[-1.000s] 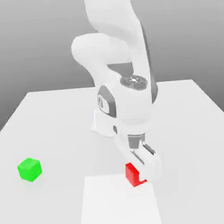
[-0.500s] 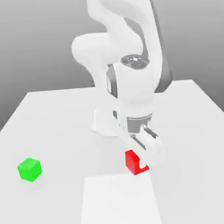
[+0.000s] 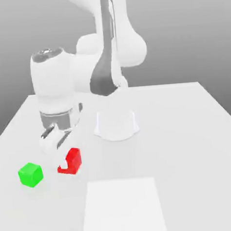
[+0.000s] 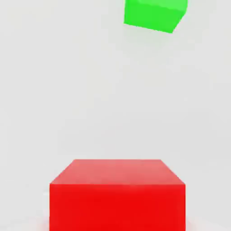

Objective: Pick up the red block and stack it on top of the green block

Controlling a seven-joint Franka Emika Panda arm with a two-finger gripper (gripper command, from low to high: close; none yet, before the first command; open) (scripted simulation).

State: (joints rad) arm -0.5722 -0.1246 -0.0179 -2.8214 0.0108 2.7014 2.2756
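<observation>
We see the gripper (image 3: 66,166) clamped on the small matte red cube (image 3: 72,160). It hangs near the small matte green cube (image 3: 30,174) on the white table (image 3: 188,146), towards the exterior view's right of it.

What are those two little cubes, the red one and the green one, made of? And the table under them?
It is a simulator's render, so this is only how they look. The red block and green block look like plain matte plastic or painted wood: flat uniform colour, no shine, no grain. The table looks like smooth, matte white laminate or plastic, with soft shadows and no reflections.
</observation>
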